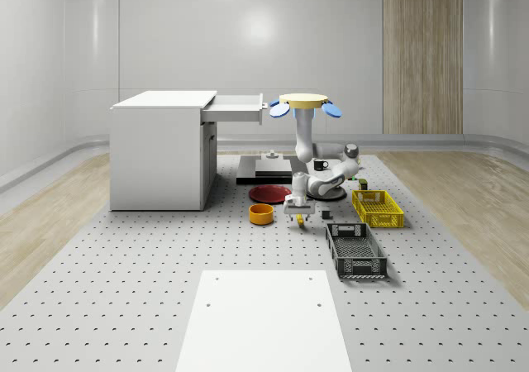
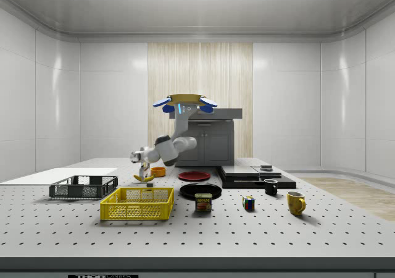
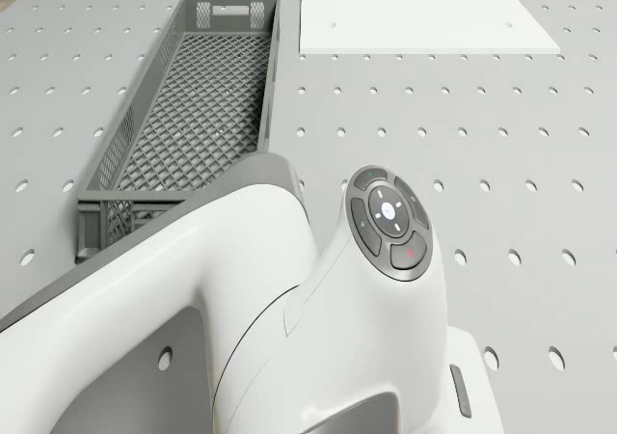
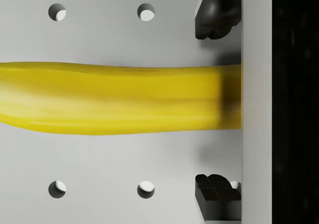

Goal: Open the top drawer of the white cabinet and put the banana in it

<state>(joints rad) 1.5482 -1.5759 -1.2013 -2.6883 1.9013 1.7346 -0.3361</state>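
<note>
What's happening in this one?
The drone hovers beside the white cabinet, whose top drawer is already pulled out. Its arm reaches down to the table, and the gripper is open with a finger on each side of the banana, which looks to be still lying on the table, not yet gripped. Nearby are an orange bowl, a yellow basket and a grey basket.
</note>
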